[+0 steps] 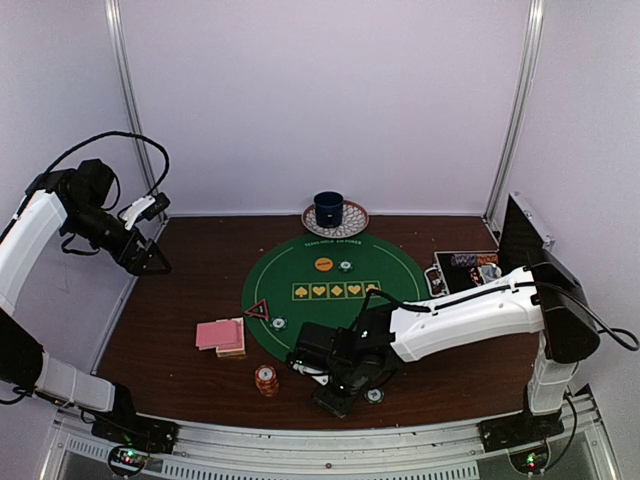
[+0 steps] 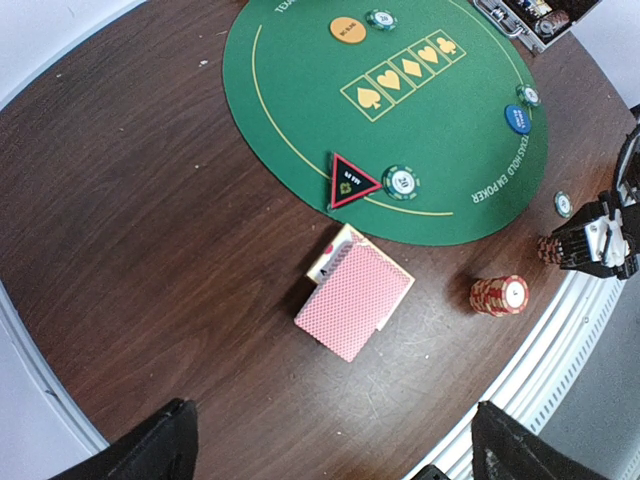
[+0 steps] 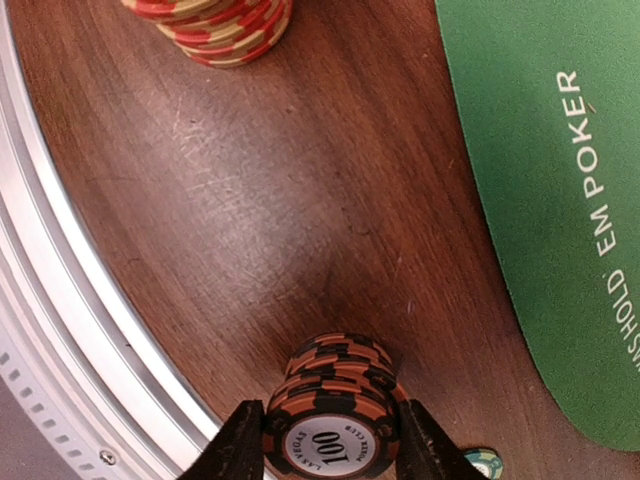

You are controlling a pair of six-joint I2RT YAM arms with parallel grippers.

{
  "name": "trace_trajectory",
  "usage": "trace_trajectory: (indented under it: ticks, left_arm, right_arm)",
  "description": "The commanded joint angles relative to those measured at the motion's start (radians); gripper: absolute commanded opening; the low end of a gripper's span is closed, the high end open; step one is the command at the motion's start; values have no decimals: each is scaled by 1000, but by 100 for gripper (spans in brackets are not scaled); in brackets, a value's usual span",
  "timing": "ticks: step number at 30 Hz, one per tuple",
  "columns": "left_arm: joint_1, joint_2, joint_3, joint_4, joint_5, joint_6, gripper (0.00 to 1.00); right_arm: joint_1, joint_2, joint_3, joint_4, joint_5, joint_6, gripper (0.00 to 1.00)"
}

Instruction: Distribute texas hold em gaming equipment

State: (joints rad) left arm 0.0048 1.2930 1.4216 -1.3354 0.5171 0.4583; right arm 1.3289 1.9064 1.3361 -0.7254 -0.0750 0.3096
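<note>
- while the right gripper (image 3: 330, 445) clamps the orange chip stack (image 3: 335, 385), upright by the table's (image 3: 250, 200) near edge, the green mat (image 3: 560, 200) lies just beyond.
- left gripper (image 1: 150, 240) hangs wide open, well apart.

First the left arm (image 1: 28, 240): glossy white shell links, black joints, a thin black cable (image 1: 110, 140) looped over it. The right arm (image 1: 470, 318) matches, a second black cable (image 1: 460, 297) running along its white casing. On the left gripper (image 2: 335, 455), two matte black fingers (image 2: 150, 445). Small green lights (image 1: 127, 460) glow at both bases.
</note>
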Motion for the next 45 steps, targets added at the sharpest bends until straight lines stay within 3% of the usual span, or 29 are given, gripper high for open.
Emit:
trace_trajectory:
  ticks: [1,8,16,23,39,45]
  left_arm:
    - [0,-12,21,-1,11,10,98]
    - [-2,-10,20,0,14,8,97]
    - [-1,-4,23,0,12,9,97]
    - [-1,-5,20,0,9,11,98]
    - [-1,0,13,6,27,10,97]
    - [0,2,13,11,37,12,98]
  right_arm:
    - [1,1,6,10,27,-1,43]
    - [1,-17,37,-26,44,-6,27]
    - [-18,-62,112,-94,111,-34,23]
    - [-168,-65,234,-140,129,-62,22]
    - [-559,349,730,-134,246,-112,19]
    - [-655,447,817,-128,229,-89,19]
